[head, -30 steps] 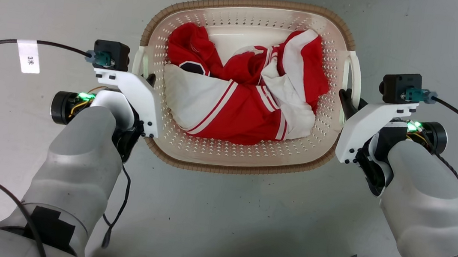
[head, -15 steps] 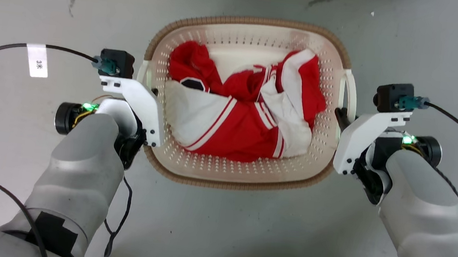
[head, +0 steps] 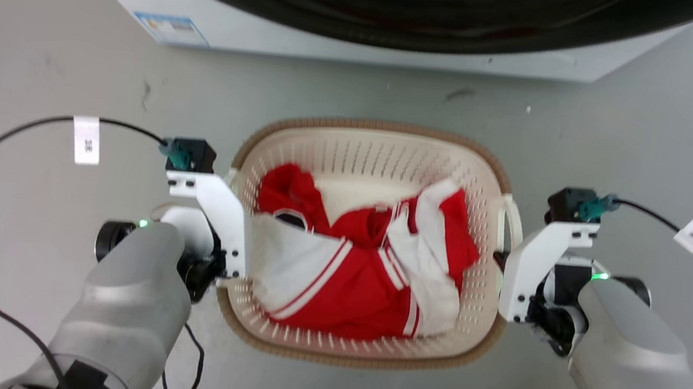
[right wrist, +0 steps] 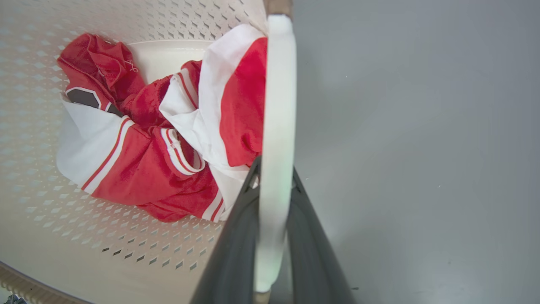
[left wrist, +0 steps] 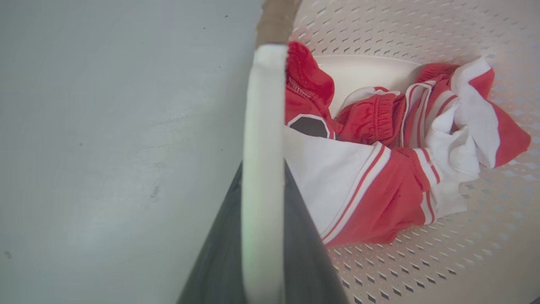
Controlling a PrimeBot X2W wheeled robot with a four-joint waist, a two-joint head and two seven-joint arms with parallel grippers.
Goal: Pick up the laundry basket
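Between your two grippers, at the middle of the head view, you have the laundry basket (head: pixel 380 128), mouth up, at 6 o'clock from the washing machine (head: pixel 364 37) and over the grey floor (head: pixel 40 75). You cannot tell whether it touches the floor. Its long axis runs from 9 to 3 o'clock, with a white loop handle at each end. The walls are smooth cream plastic punched with rows of small holes, and the rim is a brown woven-look band tracing a rounded rectangle. A crumpled red-and-white garment (head: pixel 350 273), soft and striped, lies inside.

Your left gripper (left wrist: pixel 262 177) is clenched on the 9 o'clock handle (left wrist: pixel 263 105), its dark tapered fingers (left wrist: pixel 219 253) pressing either side of the glossy white bar. Your right gripper (right wrist: pixel 274 173) grasps the 3 o'clock handle (right wrist: pixel 279 84) the same way, with its fingers (right wrist: pixel 236 253) flanking the bar.
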